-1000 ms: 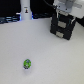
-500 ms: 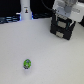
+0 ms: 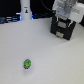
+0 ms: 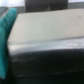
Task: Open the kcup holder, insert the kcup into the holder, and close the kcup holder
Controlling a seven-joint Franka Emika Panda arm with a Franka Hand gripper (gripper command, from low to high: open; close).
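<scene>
From the exterior view, the arm is up at the far right, its gripper (image 3: 64, 15) hanging right over the kcup holder (image 3: 64, 29), that black box with the two handle slots on its front. Can't tell from here whether the jaws are spread or pinched, it's too blurry. The drawer looks closed to me, so I'd say the opening step is only just being lined up. And the kcup (image 3: 27, 63), the little green pod, sits well apart from all that, near us and to the left on the white table (image 3: 45, 55), untouched. So inserting and closing are all still to come. There's a white post (image 3: 25, 10) at the far left, out of the way.

Compared with a second ago, hardly anything shifts: the pod is in the same spot and the arm looks the same over the box.

Now the wrist view: very close and smeared, a grey flat top and dark front edge of the holder (image 4: 45, 37) fill it, with a teal patch (image 4: 6, 35) to one side. That teal patch is one of the gripper's fingertips, clearly visible here
</scene>
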